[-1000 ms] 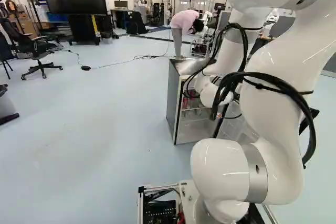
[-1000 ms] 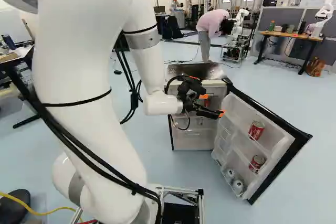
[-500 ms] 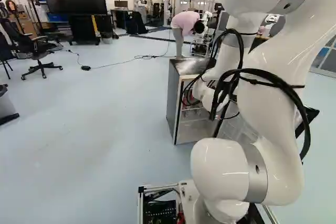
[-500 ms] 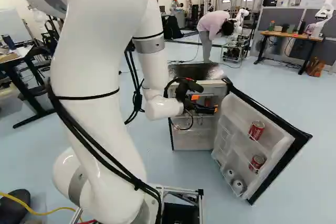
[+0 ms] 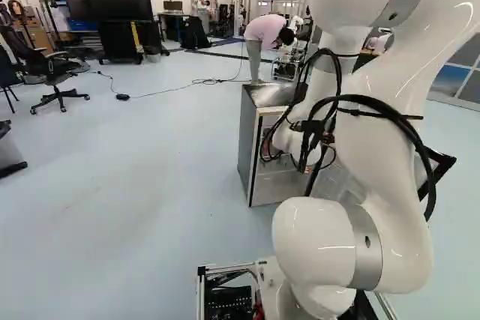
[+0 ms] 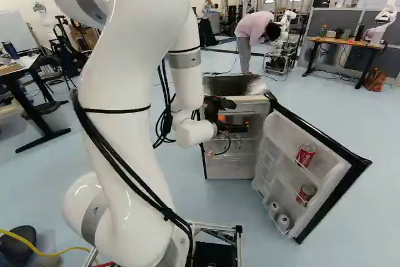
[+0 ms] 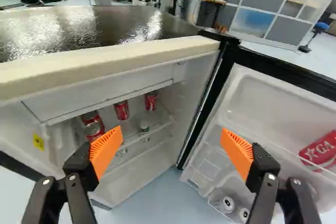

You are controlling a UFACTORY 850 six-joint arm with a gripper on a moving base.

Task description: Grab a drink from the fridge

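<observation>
— While the glossy white arm [image 6: 119,92] curves round in smooth, rounded sections, what stands beyond it?

— A boxy fridge [image 7: 131,56], with a shiny dark top, a pale cream edge and a smooth white inside

— And the claw [image 6: 237,123]?

— Black and jointed, at the fridge's opening. Its fingers are spread wide, with ribbed orange pads [image 7: 106,150] well apart

— What's inside, going across?

— A yellow sticker [image 7: 38,141] on the inner wall, then two shiny red cans [image 7: 94,130] close together. Next comes a single red can [image 7: 122,109], then something small with a grey-green top [image 7: 144,126], and last another red can [image 7: 150,100]. They're all below the white box under the fridge's top

— And the door [image 7: 278,103]?

— Wide open, black-rimmed, with moulded white plastic and see-through racks. Two round white ends [image 6: 283,222] show in the bottom rack. Beyond them in the right base view are a lower red can [image 6: 306,194] and an upper red can [image 6: 305,154], the upper one with pale lettering

— So where are the drinks?

— The red cans are in the fridge and its door racks, apart from the orange pads
</observation>
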